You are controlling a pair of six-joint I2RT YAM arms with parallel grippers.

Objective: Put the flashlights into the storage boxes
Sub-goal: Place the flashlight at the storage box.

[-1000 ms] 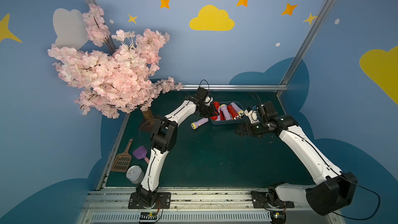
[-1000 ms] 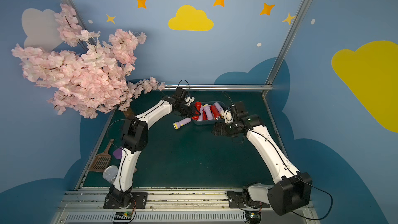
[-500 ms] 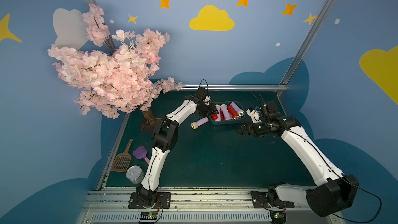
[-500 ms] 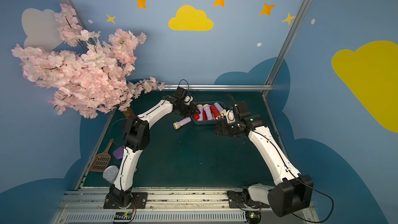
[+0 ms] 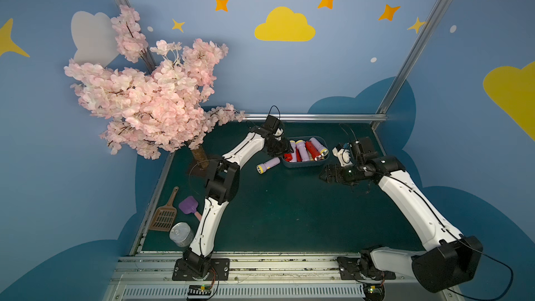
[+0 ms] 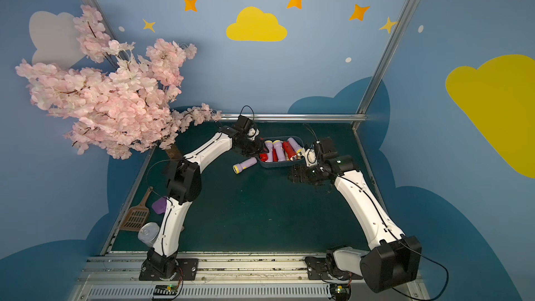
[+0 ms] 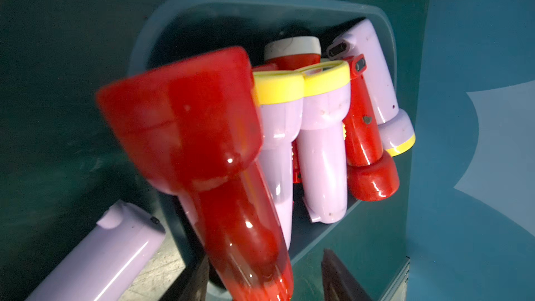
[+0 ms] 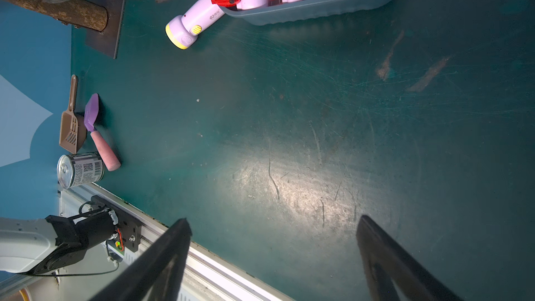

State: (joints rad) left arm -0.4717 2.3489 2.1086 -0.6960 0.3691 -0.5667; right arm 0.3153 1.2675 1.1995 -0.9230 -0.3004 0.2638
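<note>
Noted: the left tool (image 7: 266,270) is released, jaws apart round the tail of the red flashlight (image 7: 202,140), which leans into the box (image 7: 388,33) over the other flashlights (image 7: 321,140). The right tool (image 8: 273,220) is spread and empty. A lilac flashlight (image 5: 267,165) lies on the desk (image 5: 289,212) just beside the box. It is probably light, stiff and glossy, and may roll; best taken mid-barrel.

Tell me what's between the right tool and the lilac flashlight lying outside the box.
Only bare green mat, shown in the right wrist view.
</note>
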